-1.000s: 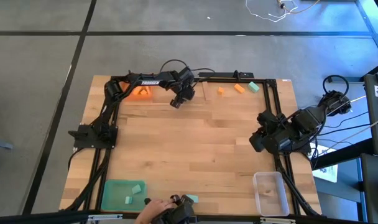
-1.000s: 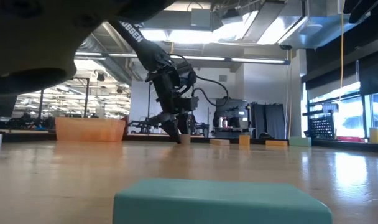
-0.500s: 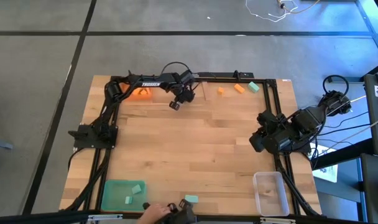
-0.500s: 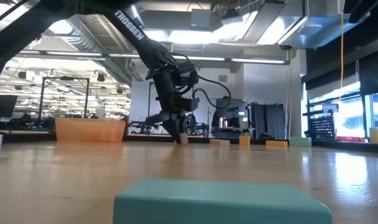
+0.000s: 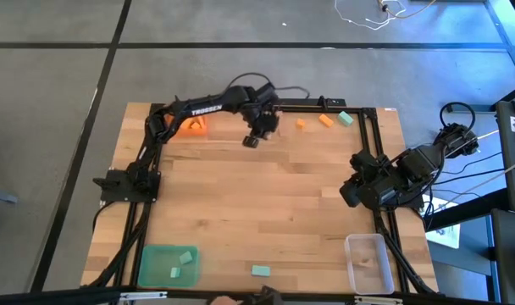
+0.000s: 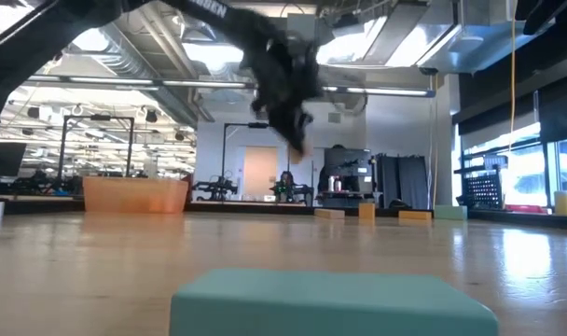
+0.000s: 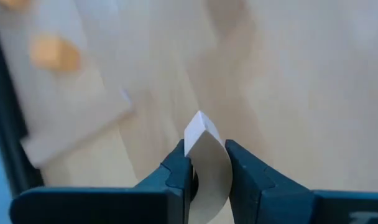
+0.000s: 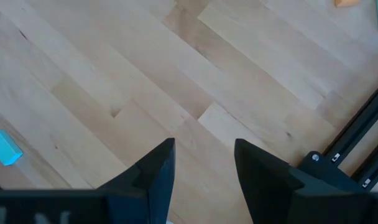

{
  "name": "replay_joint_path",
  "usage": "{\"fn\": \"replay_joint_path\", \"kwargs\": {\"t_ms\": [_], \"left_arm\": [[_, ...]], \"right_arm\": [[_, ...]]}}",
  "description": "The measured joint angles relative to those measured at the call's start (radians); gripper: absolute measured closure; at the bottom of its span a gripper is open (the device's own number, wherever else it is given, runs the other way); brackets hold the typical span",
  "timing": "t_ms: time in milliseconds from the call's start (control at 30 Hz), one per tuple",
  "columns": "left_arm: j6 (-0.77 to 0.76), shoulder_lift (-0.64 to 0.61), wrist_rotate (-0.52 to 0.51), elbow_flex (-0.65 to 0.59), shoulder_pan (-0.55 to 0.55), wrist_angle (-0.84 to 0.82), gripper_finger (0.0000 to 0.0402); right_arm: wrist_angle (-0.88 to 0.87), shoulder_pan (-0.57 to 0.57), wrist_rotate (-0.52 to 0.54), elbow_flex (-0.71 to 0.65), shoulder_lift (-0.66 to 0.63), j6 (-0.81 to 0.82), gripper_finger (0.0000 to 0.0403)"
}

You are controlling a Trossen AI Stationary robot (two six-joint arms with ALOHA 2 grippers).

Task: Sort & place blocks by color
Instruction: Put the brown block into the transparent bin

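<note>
My left gripper (image 5: 251, 141) hangs above the table's far side, shut on a pale wood block (image 7: 204, 149); the low view shows it blurred, high over the table (image 6: 297, 140). Two orange blocks (image 5: 301, 124) (image 5: 326, 120), one standing on end, and a teal block (image 5: 346, 118) are along the far edge to its right. Another teal block (image 5: 260, 271) lies near the front edge. The green tray (image 5: 152, 254) holds two teal blocks (image 5: 187, 257). My right gripper (image 5: 351, 193) waits open at the table's right side, nothing between its fingers (image 8: 204, 155). My left gripper pinches the pale block between its two fingers, on two opposite faces (image 7: 195, 155). The fingers slant down from above. The block's free corner (image 7: 198, 121) sticks out past the fingertips. It hangs lifted clear of the table.
An orange tray (image 6: 134, 194) stands at the far left, with orange pieces (image 5: 195, 127) in it. A clear tray (image 5: 368, 263) sits at the near right corner. A black frame (image 5: 325, 105) runs along the table's far and side edges.
My left gripper has risen from the table with the pale block, which is now lifted clear, and has gone a little toward the table's right edge. At the front edge a person's hand has drawn back almost out of view, leaving the teal block there.
</note>
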Motion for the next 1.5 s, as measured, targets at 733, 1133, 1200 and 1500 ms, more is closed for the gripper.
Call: {"fn": "replay_joint_path", "kwargs": {"t_ms": [733, 1133, 1200, 1500], "left_arm": [[-0.407, -0.006, 0.797, 0.422, -0.171, -0.065, 0.0342], [-0.379, -0.006, 0.857, 0.422, -0.291, 0.129, 0.0342], [-0.429, -0.006, 0.865, 0.422, -0.293, 0.172, 0.0342], [-0.557, -0.006, 0.989, 0.422, -0.306, 0.319, 0.0342]], "right_arm": [[0.187, 0.001, -0.014, -0.003, 0.008, -0.665, 0.0237], [0.397, 0.002, 0.098, -0.003, 0.026, -0.935, 0.0237], [0.450, 0.002, 0.098, -0.003, 0.026, -0.997, 0.0237], [0.539, 0.002, 0.210, -0.003, 0.026, -1.176, 0.0248]]}}
